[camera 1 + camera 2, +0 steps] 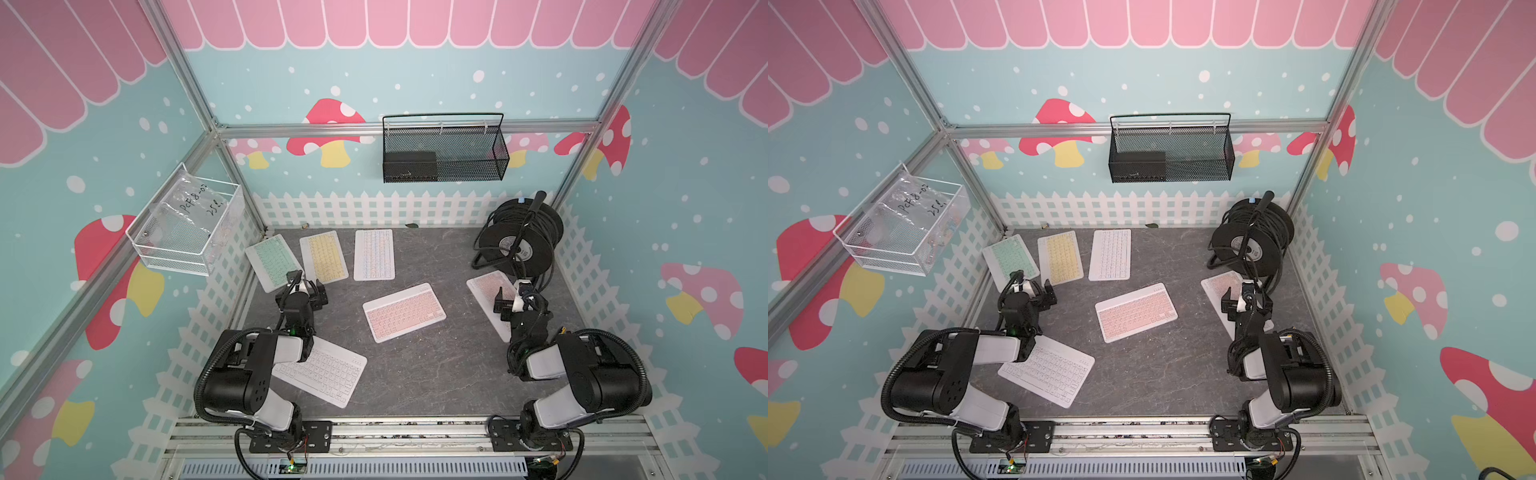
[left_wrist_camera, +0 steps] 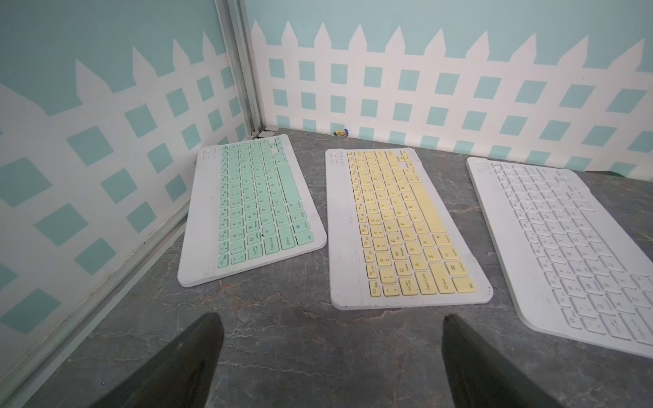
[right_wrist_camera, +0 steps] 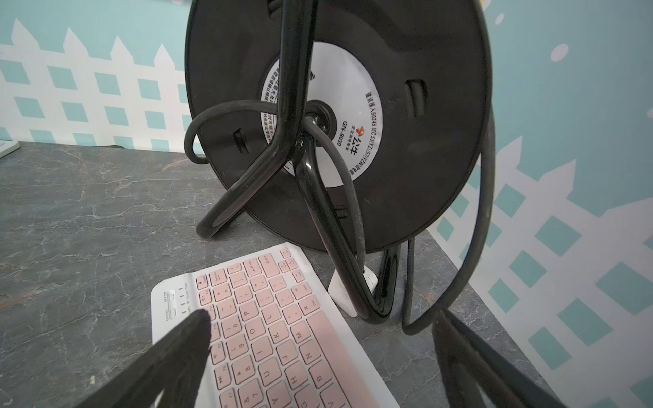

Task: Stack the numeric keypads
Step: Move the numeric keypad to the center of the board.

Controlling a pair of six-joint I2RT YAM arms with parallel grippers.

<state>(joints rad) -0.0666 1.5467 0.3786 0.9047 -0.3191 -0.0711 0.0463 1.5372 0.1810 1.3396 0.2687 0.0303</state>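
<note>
Grey marbled tabletop (image 1: 436, 374), walled by mint panels printed with mushrooms and a white picket fence, fills my view. Biggest on it is the black cable reel (image 1: 519, 237) at two o'clock, upright on its tube stand; its round white label (image 3: 357, 116) reads "GN-8030" and "60245 IEC 53". At twelve a black mesh basket (image 1: 469, 153) hangs on the back wall; at ten a white wire basket (image 1: 174, 259) holds a clear bag (image 1: 195, 203) handwritten "PCF8-0" and "25". Flat on the table, each apart from the rest: mint keypad (image 1: 270, 259), yellow keypad (image 1: 324, 257) and pastel keypad (image 1: 374, 254) in a row from eleven to twelve, pink keypad (image 1: 404, 312) at centre, second pink keypad (image 3: 265, 335) at three just beside the reel's stand, marked "Connect" and "OFF ON", and white keypad (image 1: 328, 374) at seven, partly under my left arm. "Caps Lock" shows on mint and yellow. My left gripper (image 2: 332, 321) hangs with fingers spread wide, just short of those two. My right gripper (image 3: 323, 318), fingers equally spread, hangs over the second pink keypad, gripping nothing.
</note>
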